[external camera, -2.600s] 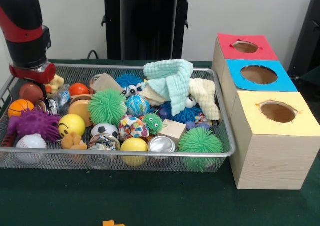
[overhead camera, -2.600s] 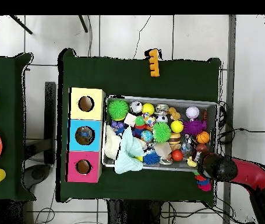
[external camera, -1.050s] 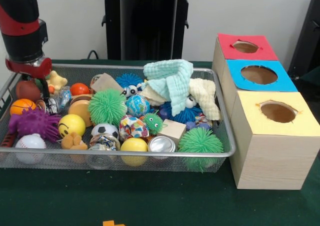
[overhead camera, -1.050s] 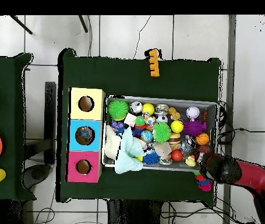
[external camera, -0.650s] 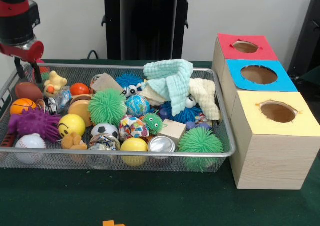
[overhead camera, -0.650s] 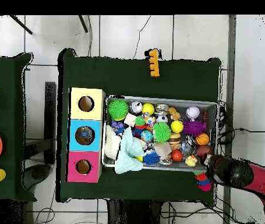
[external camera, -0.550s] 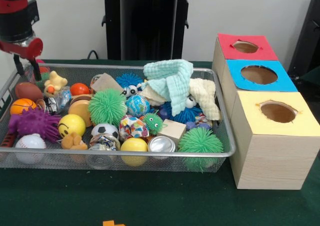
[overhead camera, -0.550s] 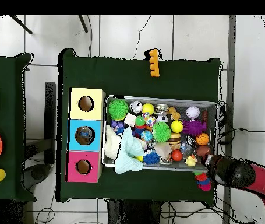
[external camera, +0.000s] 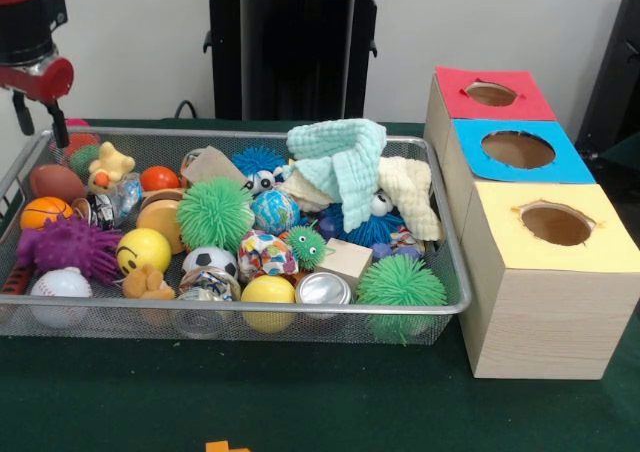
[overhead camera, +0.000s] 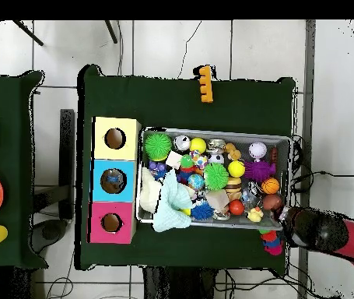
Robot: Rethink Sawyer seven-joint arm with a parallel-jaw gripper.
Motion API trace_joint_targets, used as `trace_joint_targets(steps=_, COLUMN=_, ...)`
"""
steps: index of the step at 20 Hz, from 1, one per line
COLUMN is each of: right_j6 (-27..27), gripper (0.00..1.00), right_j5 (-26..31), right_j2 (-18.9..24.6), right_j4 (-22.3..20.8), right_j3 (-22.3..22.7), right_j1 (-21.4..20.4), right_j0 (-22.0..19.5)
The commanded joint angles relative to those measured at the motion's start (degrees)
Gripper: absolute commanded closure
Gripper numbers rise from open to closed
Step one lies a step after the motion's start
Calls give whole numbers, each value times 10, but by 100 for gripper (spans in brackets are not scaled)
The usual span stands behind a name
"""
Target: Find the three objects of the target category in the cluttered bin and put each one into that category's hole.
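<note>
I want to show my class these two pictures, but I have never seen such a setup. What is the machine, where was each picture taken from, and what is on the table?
The machine is a red and black robot arm; its end effector hangs above the far left corner of a wire bin, holding nothing visible. One picture looks across the table, the other straight down from above. The bin is full of toys: spiky green balls, a smiley ball, a baseball and a pale green cloth. Beside it stands a wooden box with red, blue and yellow tops, each with a round hole.
</note>
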Motion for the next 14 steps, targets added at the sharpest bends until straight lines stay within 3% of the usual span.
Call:
trace_joint_targets(steps=1, right_j6=5, gripper=0, right_j5=-28, right_j2=9, right_j4=-4, right_j3=9, right_j1=32, right_j0=37)
trace_joint_targets(steps=14, right_j6=31, gripper=0, right_j5=-42, right_j2=-1, right_j4=12, right_j3=-12, right_j1=65, right_j0=73)
